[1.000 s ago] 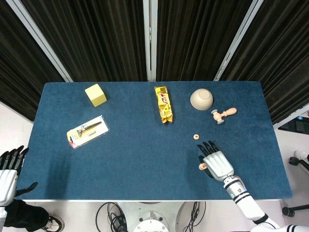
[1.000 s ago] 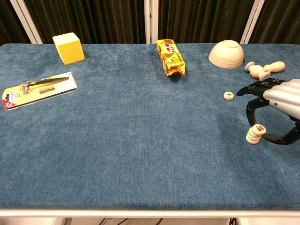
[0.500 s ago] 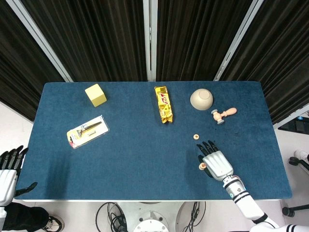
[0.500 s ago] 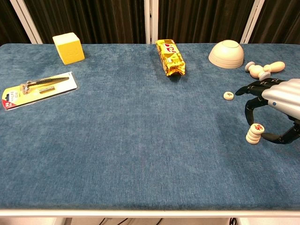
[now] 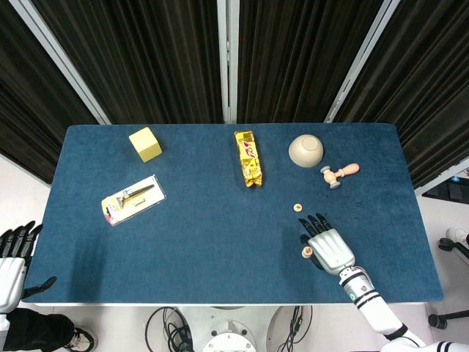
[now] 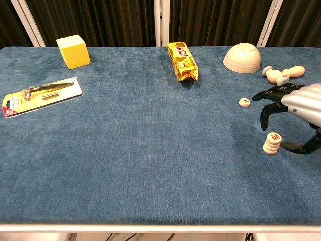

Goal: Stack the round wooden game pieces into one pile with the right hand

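The left hand (image 5: pixel 13 258) shows only in the head view, off the table's (image 5: pixel 205 227) left near corner, fingers spread, holding nothing. From the left edge across: a yellow block (image 6: pixel 73 50) near the far left corner, a packaged razor (image 6: pixel 41 95) nearer the left edge, a gold snack bag (image 6: pixel 183 61) at the middle of the far edge, an upturned bowl (image 6: pixel 242 58) with nothing visible in it, and a wooden mallet (image 6: pixel 282 74) lying toward the far right.

The chest view shows what the head view cannot: the pile of discs (image 6: pixel 271 143) near the right edge is several pieces high, and the right hand (image 6: pixel 296 113) arches over it with fingers spread, touching nothing. One loose disc (image 6: pixel 244 102) lies just beyond the pile.

Half a second earlier the thumb tip was against the pile; now it stands clear, and the fingers have lifted slightly.
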Tool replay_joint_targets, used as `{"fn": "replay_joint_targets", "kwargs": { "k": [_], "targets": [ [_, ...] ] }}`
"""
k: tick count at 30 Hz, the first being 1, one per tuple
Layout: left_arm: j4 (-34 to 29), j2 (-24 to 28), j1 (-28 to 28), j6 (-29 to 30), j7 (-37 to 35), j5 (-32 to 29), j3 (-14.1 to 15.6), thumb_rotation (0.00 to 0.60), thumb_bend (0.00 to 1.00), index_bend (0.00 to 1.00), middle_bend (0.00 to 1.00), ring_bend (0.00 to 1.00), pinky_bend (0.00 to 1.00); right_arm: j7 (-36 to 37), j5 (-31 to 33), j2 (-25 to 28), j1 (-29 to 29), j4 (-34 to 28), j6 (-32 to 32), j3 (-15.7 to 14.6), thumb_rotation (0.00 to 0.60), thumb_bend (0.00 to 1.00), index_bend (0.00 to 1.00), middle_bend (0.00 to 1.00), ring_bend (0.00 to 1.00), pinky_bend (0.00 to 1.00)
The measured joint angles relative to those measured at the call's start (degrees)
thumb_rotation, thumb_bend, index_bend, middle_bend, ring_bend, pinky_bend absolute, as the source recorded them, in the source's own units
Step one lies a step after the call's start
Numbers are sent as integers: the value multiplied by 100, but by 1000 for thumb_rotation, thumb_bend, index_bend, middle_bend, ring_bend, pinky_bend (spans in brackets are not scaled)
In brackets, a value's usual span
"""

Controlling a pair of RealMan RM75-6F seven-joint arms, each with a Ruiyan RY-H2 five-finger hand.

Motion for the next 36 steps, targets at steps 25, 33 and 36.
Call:
{"fn": "replay_joint_targets", "kwargs": {
  "k": [25,33,36],
  "targets": [
    [21,1,-9,-27,-23,-15,-2,600,76,29,0,0,0,-424,2078,-1189,981,1908,-511,1219,600,269,326,28,0,0],
    [35,-1,-2,-15,-26,-23,-6,600,76,29,0,0,0,-541,2286,-1589,1224,2329,-653,1252,600,268,324,32,0,0],
    [40,-1,0,-10,-37,-22,-7,600,76,29,0,0,0,-571,2334,-1669,1264,2431,-662,1238,600,268,321,28,0,0]
  ]
}}
